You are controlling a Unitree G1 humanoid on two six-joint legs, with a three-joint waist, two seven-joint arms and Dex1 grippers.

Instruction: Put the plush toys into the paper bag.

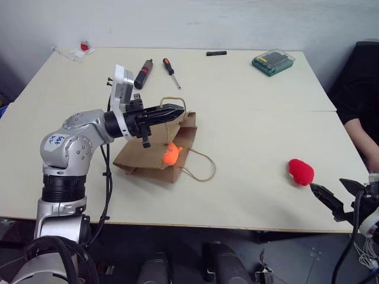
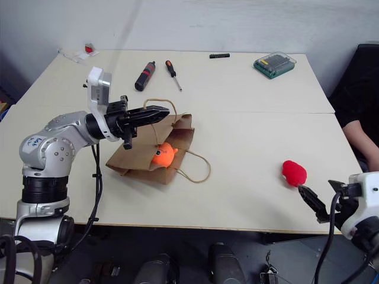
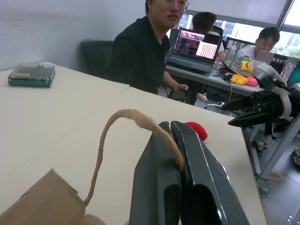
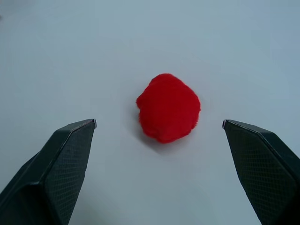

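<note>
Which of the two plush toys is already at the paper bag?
The orange plush toy: it sits at the mouth of the paper bag. The red plush toy lies apart on the bare table.

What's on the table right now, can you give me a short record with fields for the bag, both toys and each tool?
paper bag: lying on the table, one cord handle lifted
orange toy: at the bag's mouth, partly out
red toy: on the bare table, apart from the bag
left tool: shut on the bag's handle
right tool: open, facing the red toy, not touching it
</note>
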